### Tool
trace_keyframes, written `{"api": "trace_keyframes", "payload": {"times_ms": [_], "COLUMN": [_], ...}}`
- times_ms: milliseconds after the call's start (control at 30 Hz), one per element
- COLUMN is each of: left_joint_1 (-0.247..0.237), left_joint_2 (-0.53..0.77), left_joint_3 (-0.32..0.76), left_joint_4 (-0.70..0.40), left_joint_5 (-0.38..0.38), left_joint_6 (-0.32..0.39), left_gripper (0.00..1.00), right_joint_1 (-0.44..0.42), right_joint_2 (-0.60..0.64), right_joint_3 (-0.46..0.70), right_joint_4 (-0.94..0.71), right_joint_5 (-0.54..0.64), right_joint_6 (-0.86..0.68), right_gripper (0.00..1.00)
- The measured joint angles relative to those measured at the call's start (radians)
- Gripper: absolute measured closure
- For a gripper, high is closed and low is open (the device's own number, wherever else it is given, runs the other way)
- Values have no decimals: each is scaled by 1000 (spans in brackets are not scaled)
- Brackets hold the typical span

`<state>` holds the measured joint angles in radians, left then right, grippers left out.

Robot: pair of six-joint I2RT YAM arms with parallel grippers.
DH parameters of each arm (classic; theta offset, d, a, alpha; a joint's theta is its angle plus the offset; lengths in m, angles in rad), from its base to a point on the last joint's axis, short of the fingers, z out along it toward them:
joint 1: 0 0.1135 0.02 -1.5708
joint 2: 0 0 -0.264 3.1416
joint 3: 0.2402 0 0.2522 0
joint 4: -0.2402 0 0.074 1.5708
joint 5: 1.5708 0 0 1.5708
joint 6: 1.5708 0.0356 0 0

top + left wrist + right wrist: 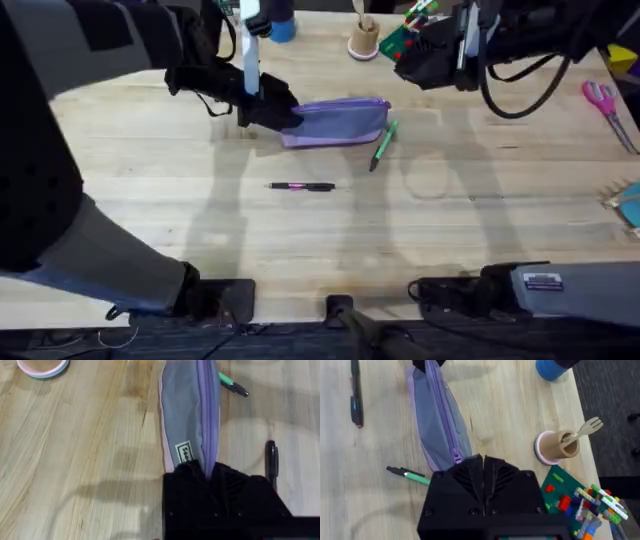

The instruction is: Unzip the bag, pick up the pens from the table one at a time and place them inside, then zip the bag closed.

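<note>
Left hand [262, 110] clamped on bag [338, 121] end mid-tabletop [200, 220]; right hand [482, 467] closed by zipper end, grip unclear. Green pen [384, 143] beside bag, black pen [301, 186] nearer.

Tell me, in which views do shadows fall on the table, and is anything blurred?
Overhead view: soft grey arm shadows cross the light wooden plank table; the near left arm looms dark and blurred. Left wrist view: a shadow lies beside the lavender fabric pouch. Right wrist view: a faint shadow at the table's corner.

The table [180, 220] bears the bag [340, 122], two pens (perhaps scissors).
</note>
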<state>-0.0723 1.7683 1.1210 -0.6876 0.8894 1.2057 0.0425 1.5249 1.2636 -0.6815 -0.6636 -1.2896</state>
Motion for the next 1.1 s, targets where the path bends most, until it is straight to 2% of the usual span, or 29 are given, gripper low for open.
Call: {"api": "trace_keyframes", "payload": {"times_ms": [400,533,667,700,733,767,833,933,967,1100], "left_joint_1": [0,0,0,0,0,0,0,0,0,0], "left_joint_2": [0,0,0,0,0,0,0,0,0,0], "left_joint_3": [0,0,0,0,0,0,0,0,0,0], "left_joint_4": [-1,-1,-1,-1,0,-1,0,0,-1,0], "left_joint_5": [0,0,0,0,0,0,0,0,0,0], "left_joint_6": [0,0,0,0,0,0,0,0,0,0], "left_gripper": [958,958,959,958,958,958,958,958,958,958], "right_joint_1": [0,-4,-21,-25,-29,-33,-38,-39,-39,-39], "right_joint_2": [-4,-32,-67,-74,-80,-84,-92,-100,-101,-102], "right_joint_3": [0,0,0,0,0,0,0,0,0,0], "right_joint_4": [1,1,1,1,1,1,0,1,1,0], "right_joint_5": [-10,-11,-11,-11,-11,-12,-14,-14,-15,-18], "right_joint_6": [34,130,287,336,382,419,494,594,623,774], "right_gripper": [973,972,971,944,879,773,531,110,35,6]}}
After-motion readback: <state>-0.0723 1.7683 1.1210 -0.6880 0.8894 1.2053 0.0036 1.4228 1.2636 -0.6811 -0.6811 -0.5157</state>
